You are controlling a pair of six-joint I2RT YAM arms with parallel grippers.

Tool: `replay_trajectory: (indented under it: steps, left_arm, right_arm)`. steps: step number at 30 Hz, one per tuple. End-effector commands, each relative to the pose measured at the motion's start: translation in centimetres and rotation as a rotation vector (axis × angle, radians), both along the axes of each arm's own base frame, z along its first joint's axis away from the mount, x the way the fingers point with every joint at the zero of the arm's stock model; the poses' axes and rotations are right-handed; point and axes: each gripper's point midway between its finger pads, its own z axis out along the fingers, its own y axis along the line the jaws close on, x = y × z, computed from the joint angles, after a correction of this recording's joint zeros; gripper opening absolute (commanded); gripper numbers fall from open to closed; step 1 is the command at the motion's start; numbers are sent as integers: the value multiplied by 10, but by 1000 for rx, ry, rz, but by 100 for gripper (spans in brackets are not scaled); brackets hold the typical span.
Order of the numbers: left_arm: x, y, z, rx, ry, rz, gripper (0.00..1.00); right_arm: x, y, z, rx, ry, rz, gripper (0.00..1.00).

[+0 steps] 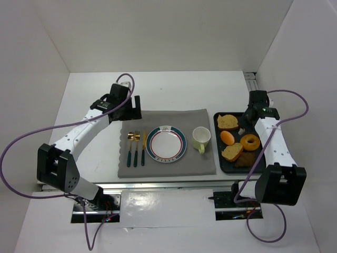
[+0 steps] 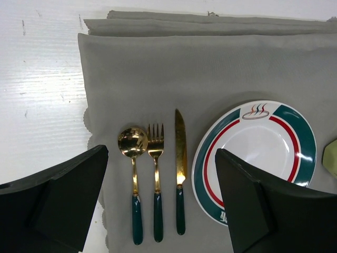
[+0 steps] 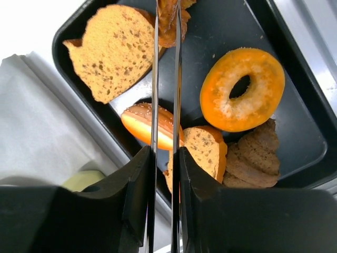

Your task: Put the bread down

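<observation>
1. The right arm reaches forward from its base along the right side of the counter (image 1: 95, 100), forearm angled in, wrist bent down over the far end of the black tray (image 1: 261, 158)
2. The right hand (image 3: 167, 8) points down into the tray; its two thin fingers are drawn together to a narrow slit, and the tips pinch a flaky brown piece (image 3: 167, 34) of bread at the tray's far end
3. Whether that piece is lifted off the tray floor cannot be told
4. Just left of the fingers lies a thick bread slice (image 3: 113, 50); nearer are a sesame bun (image 3: 139, 124), a second slice (image 3: 205, 150), a ring doughnut (image 3: 242, 89) and a dark brown piece (image 3: 253, 158), all on the tray
5. The left arm stretches from its base diagonally up the left side, elbow low, wrist turned toward the far left corner of the grey mat (image 1: 158, 118)
6. The left hand (image 1: 131, 112) hovers with its jaws spread wide and nothing between them, looking down on the spoon (image 2: 132, 142), fork (image 2: 156, 147) and knife (image 2: 180, 137)
7. The striped plate (image 1: 166, 143) sits bare on the mat's middle, with a pale green cup (image 1: 201, 138) between it and the tray
</observation>
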Motion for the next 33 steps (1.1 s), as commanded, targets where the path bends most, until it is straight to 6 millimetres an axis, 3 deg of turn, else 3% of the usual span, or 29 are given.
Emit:
replay_trajectory:
  steps: [1, 6, 9, 12, 15, 16, 17, 21, 28, 32, 33]
  left_arm:
    - [10, -5, 12, -13, -42, -8, 97]
    - [14, 3, 24, 26, -62, 19, 98]
    - [15, 8, 30, 39, -69, 48, 99]
    - [15, 14, 36, 28, -58, 96, 99]
    - [12, 29, 26, 39, -6, 196, 99]
    - [12, 37, 25, 26, 6, 238, 99]
    - [13, 43, 23, 30, 16, 267, 99]
    - [8, 59, 15, 8, 66, 317, 99]
    - [8, 70, 22, -1, 50, 335, 99]
    - [6, 68, 18, 0, 61, 322, 99]
    - [6, 67, 18, -8, 64, 315, 99]
  right_arm:
    - [5, -8, 47, -42, -128, -15, 22]
    - [1, 15, 91, -29, -209, 107, 22]
    - [10, 50, 119, -2, -273, 227, 22]
    - [26, 111, 149, 67, -370, 442, 22]
    - [29, 180, 151, 75, -361, 686, 22]
    - [32, 194, 138, 56, -315, 741, 22]
    - [19, 220, 131, 67, -281, 822, 22]
    - [-14, 270, 112, 92, -198, 1020, 22]
    - [-73, 300, 63, 105, -3, 1177, 26]
    - [-91, 299, 40, 87, 70, 1177, 36]
    - [-93, 303, 38, 88, 67, 1190, 45]
